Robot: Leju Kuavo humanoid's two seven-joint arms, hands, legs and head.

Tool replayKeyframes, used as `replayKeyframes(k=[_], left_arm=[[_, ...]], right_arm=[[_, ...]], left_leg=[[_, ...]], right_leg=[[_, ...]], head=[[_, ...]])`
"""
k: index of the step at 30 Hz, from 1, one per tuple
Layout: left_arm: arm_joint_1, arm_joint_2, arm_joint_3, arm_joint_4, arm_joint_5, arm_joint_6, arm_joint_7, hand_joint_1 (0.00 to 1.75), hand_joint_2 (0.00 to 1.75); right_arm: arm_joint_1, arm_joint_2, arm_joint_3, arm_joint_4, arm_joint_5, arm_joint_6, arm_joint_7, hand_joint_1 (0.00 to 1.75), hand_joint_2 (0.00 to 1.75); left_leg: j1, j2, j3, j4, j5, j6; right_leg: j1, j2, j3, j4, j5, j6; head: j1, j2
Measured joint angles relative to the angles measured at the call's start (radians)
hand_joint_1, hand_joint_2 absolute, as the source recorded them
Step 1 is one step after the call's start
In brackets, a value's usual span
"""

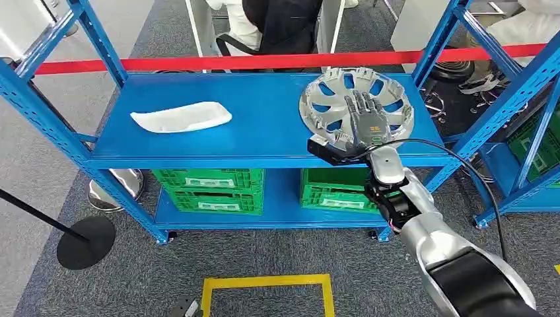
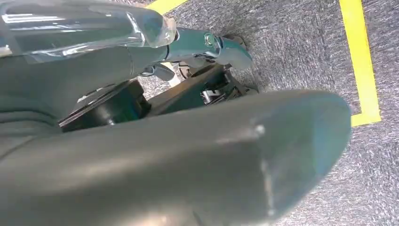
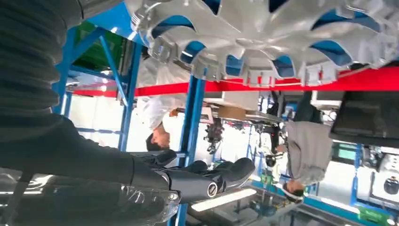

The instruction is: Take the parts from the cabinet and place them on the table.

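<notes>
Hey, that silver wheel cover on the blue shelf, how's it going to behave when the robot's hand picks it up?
The wheel cover looks like thin moulded plastic with open spokes, so it is probably light for its size and slightly flexible. Its glossy finish may be slippery under the right hand. Lying flat on the shelf, it seems unlikely to roll.

A red tape (image 1: pixel 264 62) runs across behind the blue rack, level with its top shelf. Under that shelf stand two stacks of green crates (image 1: pixel 208 190), one at the left and one (image 1: pixel 333 189) at the right, side by side on the lower shelf. A black round stand base (image 1: pixel 86 242) sits on the grey carpet (image 1: pixel 277 254) left of the rack, with a thin black pole rising from it. Yellow floor tape (image 1: pixel 266 282) marks a square on the carpet in front. Behind the rack a person (image 1: pixel 280 26) sits on a chair. More green crates (image 1: pixel 541 142) show at the far right.
</notes>
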Motion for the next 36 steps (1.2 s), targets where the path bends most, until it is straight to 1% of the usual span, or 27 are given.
replayKeyframes(k=[3,8,13,20,25,32,36], left_arm=[[0.000,0.000,0.000,0.000,0.000,0.000,0.000,0.00,0.00],[0.000,-0.001,0.000,0.000,-0.001,-0.002,0.002,0.00,0.00],[0.000,-0.001,0.000,0.000,-0.002,-0.002,0.001,0.00,0.00],[0.000,-0.001,0.000,0.000,-0.001,-0.002,-0.001,0.00,0.00],[0.000,-0.001,0.000,0.000,-0.002,-0.003,-0.001,0.00,0.00],[0.000,-0.001,0.000,0.000,-0.005,-0.005,0.001,0.00,0.00],[0.000,-0.001,0.000,0.000,-0.006,-0.006,0.003,0.00,0.00]], right_arm=[[0.001,-0.002,0.001,0.003,0.000,0.004,0.003,0.00,1.75],[0.001,-0.008,0.003,0.010,0.006,0.055,0.012,0.00,1.75],[0.001,-0.009,0.005,0.016,0.013,0.087,0.029,0.00,1.75],[0.001,-0.011,0.014,0.024,0.019,0.090,0.037,0.00,1.75],[0.005,-0.011,0.018,0.029,0.019,0.110,0.042,0.00,1.75],[0.051,-0.008,0.018,0.036,0.011,0.107,0.065,0.00,1.75],[0.079,0.003,0.014,0.043,0.010,0.111,0.088,0.00,1.75]], left_leg=[[0.000,0.000,0.000,0.000,0.000,0.000],[0.000,0.000,0.000,0.000,0.000,0.000],[0.000,0.000,0.000,0.000,0.000,0.000],[0.000,0.000,0.000,0.000,0.000,0.000],[0.000,0.000,0.000,0.000,0.000,0.000],[0.000,0.000,0.000,0.000,0.000,0.000],[0.000,0.000,0.000,0.000,0.000,0.000]], right_leg=[[0.000,0.000,0.000,0.000,0.000,0.000],[0.000,0.000,0.000,0.000,0.000,0.000],[0.000,0.000,0.000,0.000,0.000,0.000],[0.000,0.000,0.000,0.000,0.000,0.000],[0.000,0.000,0.000,0.000,0.000,0.000],[0.000,0.000,0.000,0.000,0.000,0.000],[0.000,0.000,0.000,0.000,0.000,0.000]], head=[[0.000,0.000],[0.000,0.000],[0.000,0.000],[0.000,0.000],[0.000,0.000],[0.000,0.000],[0.000,0.000]])
